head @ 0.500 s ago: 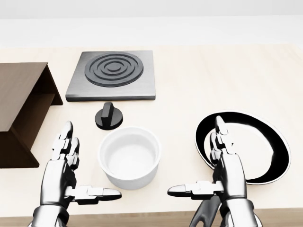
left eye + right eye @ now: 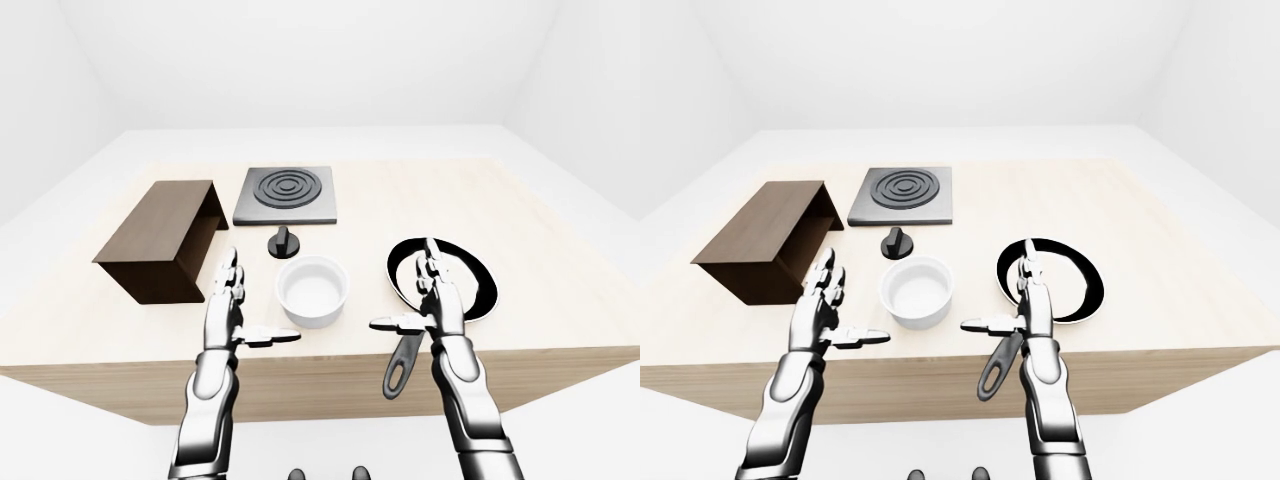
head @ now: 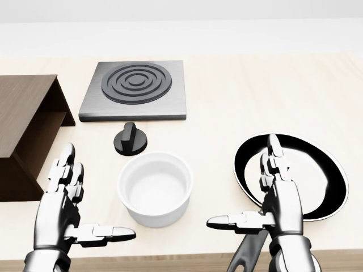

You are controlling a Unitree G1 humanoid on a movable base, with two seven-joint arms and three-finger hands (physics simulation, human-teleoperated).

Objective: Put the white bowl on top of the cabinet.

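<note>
Both of your hands have drifted outward since half a second ago: the left robot hand (image 3: 65,209) slid toward the head view's left edge, away from the white bowl (image 3: 155,188), and the right robot hand (image 3: 271,204) went a bit right and up. Nothing on the desk (image 3: 227,107) budged. Both hands are released, fingers straight up, thumbs pointing in at each other, grasping nothing. Your bowl sits upright between them, touching neither. The right one hangs over the near rim of the black frying pan (image 3: 309,170), whose handle (image 2: 400,362) sticks off the desk edge. Just past the bowl is a black knob (image 3: 131,139), then the grey stove plate (image 3: 135,89). The brown cabinet (image 2: 160,240) is on the left, open side facing the bowl.
</note>
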